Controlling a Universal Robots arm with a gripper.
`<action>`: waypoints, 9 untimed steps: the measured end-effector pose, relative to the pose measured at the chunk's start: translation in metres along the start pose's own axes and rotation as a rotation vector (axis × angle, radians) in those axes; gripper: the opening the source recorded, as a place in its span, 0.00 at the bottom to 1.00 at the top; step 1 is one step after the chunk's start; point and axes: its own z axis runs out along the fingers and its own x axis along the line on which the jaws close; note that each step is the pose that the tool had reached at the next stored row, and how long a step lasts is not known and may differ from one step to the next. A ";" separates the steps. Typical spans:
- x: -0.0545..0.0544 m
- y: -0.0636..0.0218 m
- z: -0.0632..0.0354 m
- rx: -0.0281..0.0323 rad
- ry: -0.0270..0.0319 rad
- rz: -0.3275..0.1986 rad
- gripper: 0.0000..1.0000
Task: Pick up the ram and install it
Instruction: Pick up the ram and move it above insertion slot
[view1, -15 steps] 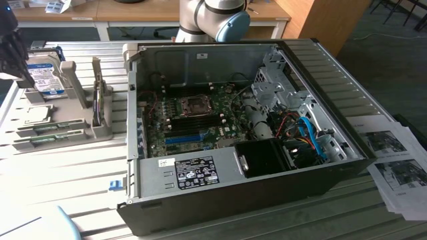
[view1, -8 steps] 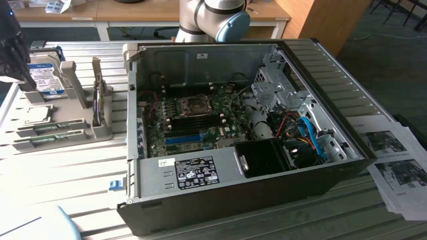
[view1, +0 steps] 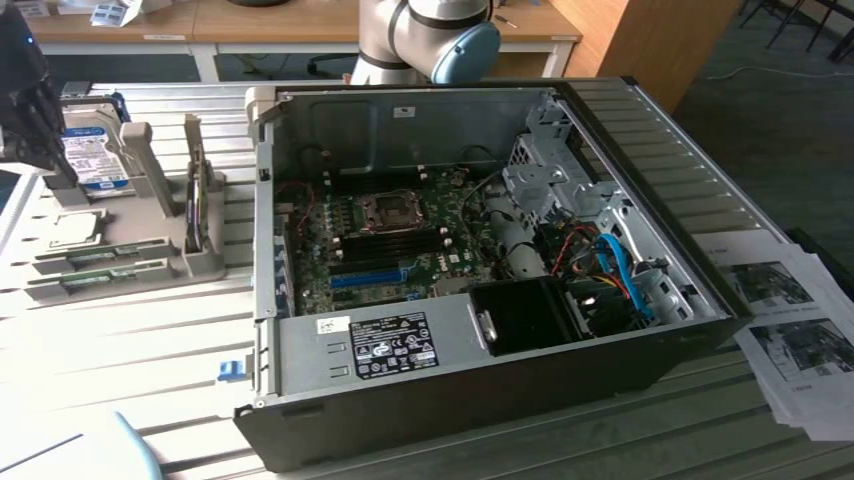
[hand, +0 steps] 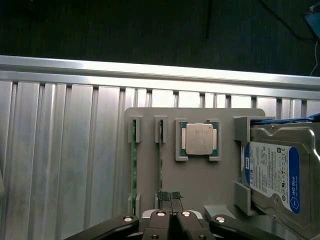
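Note:
Two ram sticks stand on edge in a grey holder (hand: 200, 180). One ram stick (hand: 133, 165) is in the outer slot and the other ram stick (hand: 161, 165) is in the slot beside it. My gripper (hand: 169, 196) hangs above the holder, shut with nothing between its fingers. Its tips are over the near end of the second stick, apart from it. In the exterior view the ram sticks (view1: 100, 270) lie at the left, in the grey holder (view1: 147, 245) beside the open computer case (view1: 467, 400). The motherboard (view1: 387, 235) with its dark memory slots lies inside the case.
A processor chip (hand: 199, 139) and a hard drive (hand: 272, 172) with a blue-white label share the holder. A long blue slot (view1: 367, 277) sits on the motherboard. Printed sheets (view1: 794, 330) lie at the exterior view's right. The ribbed metal table (hand: 60, 150) ends close behind the holder.

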 end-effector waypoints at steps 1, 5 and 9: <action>0.000 -0.0001 0.0012 0.0000 0.0001 0.000 0.09; 0.000 -0.0002 0.0059 0.0000 0.0000 0.000 0.09; 0.000 -0.0004 0.0092 -0.0001 0.0000 0.000 0.09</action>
